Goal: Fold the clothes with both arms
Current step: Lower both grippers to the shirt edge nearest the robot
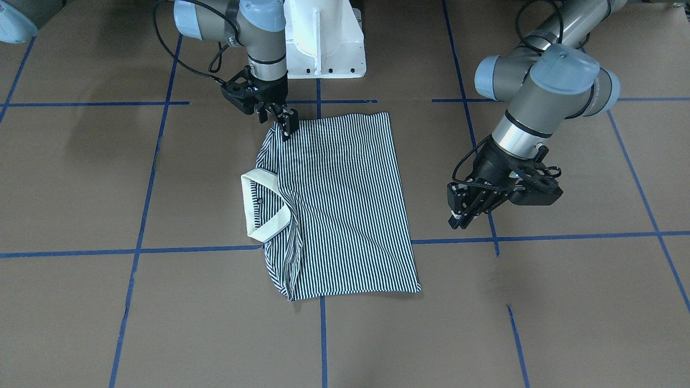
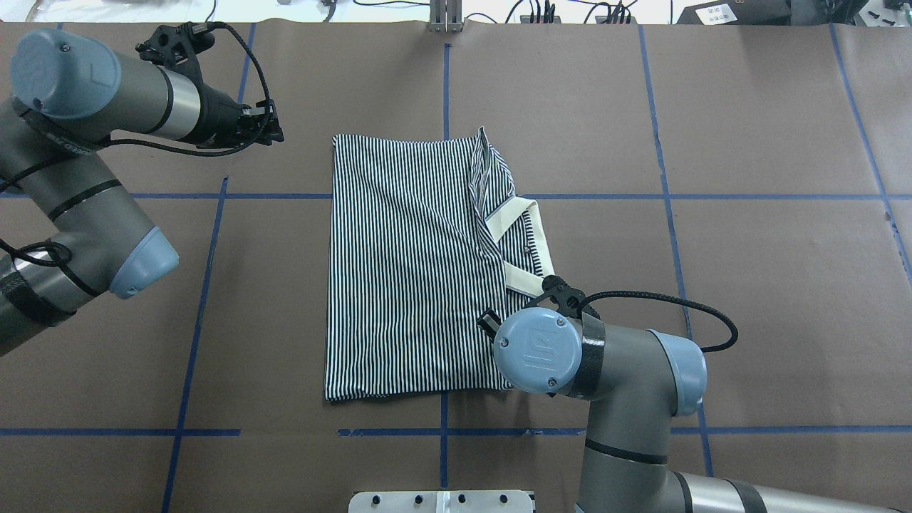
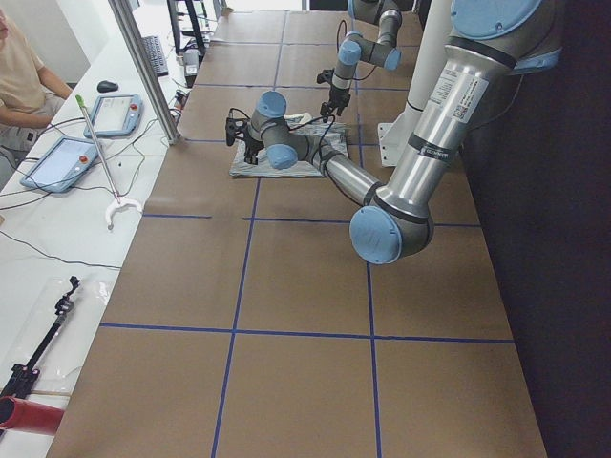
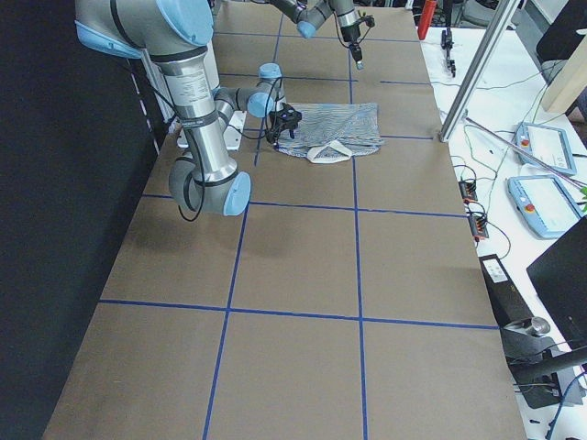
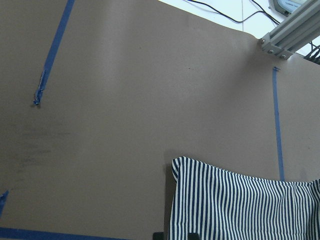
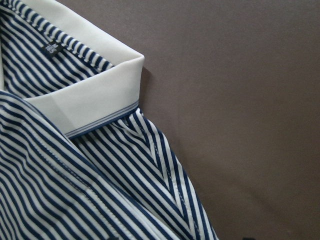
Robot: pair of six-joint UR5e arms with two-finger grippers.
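**Striped polo shirt (image 1: 345, 205), part-folded: corner grasp by right arm**

The shirt lies flat on the table (image 1: 539, 323) between the two grippers. The right gripper (image 1: 285, 126) has its tips on the shoulder corner, with the collar (image 1: 253, 205) just beyond them; they are open, not pinching cloth. The left gripper (image 1: 457, 220) hangs clear off the hem edge, tips narrowly parted and empty. Judged best practice: catch every layer under the right fingers, bring the left fingers onto a matching corner, then lift both level.

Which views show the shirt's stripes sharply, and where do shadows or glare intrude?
Front-facing: shirt stripes crisp, soft shadows on the table. Overhead: crisp too, but the strip beyond the table's far edge is blown out white. Right wrist: collar and stripes sharp, no glare. Left wrist: shirt corner sharp, top right overexposed. Both side views: shirt too small, stripes blur to grey.
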